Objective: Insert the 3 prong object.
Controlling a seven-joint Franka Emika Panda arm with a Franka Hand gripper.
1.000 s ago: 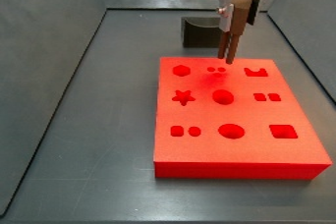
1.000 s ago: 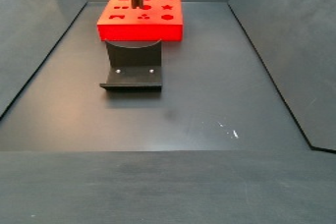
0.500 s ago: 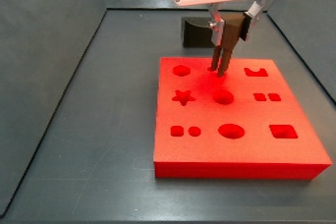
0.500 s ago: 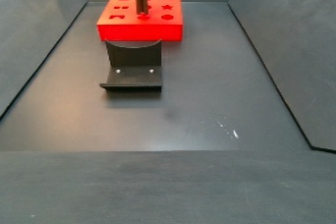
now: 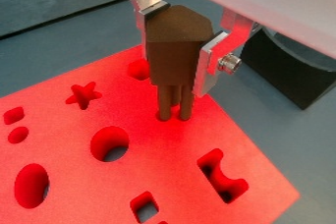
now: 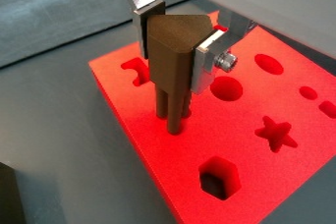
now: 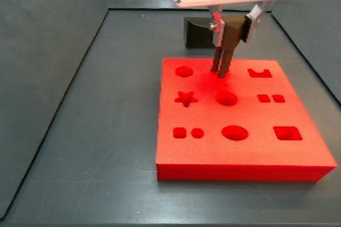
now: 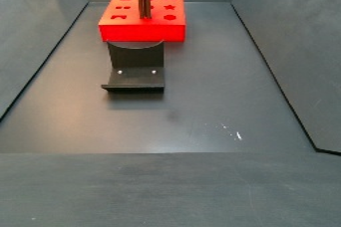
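We see the tool (image 5: 182,46) clamped on the brown 3 prong object (image 5: 174,61), its silver fingers (image 6: 210,56) pressed flat against the piece's two sides in both wrist views. The piece stands upright over the red board (image 7: 240,121), and its narrow rods meet the board's top face at the row of cutouts nearest the fixture (image 8: 135,72); we cannot tell from these views whether the tips sit inside the holes or only touch the surface. Compared with a second ago, the tool has come lower, and in a side view the rod ends (image 7: 221,70) now reach the board beside the round hole where earlier they hung just above it. Since half a second ago we notice almost no change. The board stays in place on the dark counter (image 8: 186,121), the fixture just beside its edge.
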